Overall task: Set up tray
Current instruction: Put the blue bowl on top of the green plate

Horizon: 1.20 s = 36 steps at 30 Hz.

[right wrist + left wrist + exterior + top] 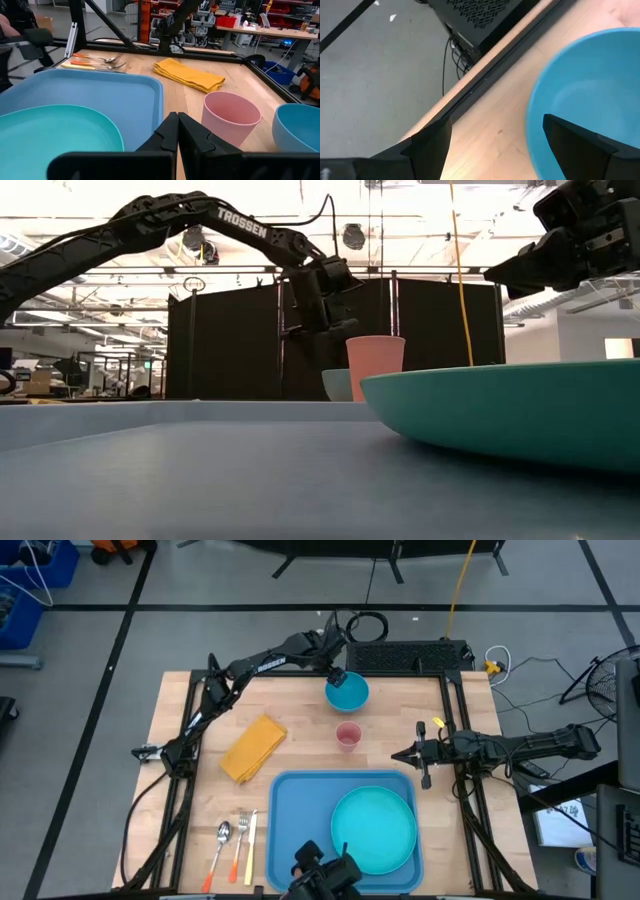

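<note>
left gripper [335,675] is over the blue bowl [347,692] at the table's far edge, fingers apart astride its rim, one inside, one outside; contact is hard to judge. right gripper [398,755], fingers pressed together, hangs beside the pink cup [348,735]. the tray [300,810] sits at the near edge, carrying the teal plate [374,830].

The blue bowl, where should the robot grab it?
Probably by the rim of the blue bowl, from above. It sits upright and open, and the left gripper is open with one finger inside and one outside the rim at its far edge.
</note>
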Tool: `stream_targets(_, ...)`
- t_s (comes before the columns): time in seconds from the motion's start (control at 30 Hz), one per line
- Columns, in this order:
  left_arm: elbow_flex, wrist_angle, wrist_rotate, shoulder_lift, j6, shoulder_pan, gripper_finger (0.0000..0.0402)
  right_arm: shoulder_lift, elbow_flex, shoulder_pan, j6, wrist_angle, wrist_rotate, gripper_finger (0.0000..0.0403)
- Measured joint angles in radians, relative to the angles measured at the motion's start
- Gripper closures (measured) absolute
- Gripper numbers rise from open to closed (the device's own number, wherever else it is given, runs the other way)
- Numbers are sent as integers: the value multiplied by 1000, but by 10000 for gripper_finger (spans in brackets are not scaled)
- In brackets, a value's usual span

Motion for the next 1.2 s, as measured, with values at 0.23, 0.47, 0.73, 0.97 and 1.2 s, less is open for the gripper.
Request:
stream_targets(0.23, 0, 3, 62, 0, -13, 3, 63, 0, 0, 1, 0, 12, -3, 403)
stream_targets(0.47, 0, -4, 48, 0, 36, -29, 61, 0, 0, 1, 0, 12, -3, 403)
stream_targets(0.73, -5, 17, 15, 8, 64, -60, 87, 0, 0, 1, 5, 12, -4, 403)
stream_targets(0.97, -89, 74, -18, 10, 82, -54, 90, 0, 0, 1, 18, 11, -4, 403)
stream_targets(1.2, -120, 106, -18, 10, 137, -54, 113, 0, 0, 1, 11, 11, -4, 403)
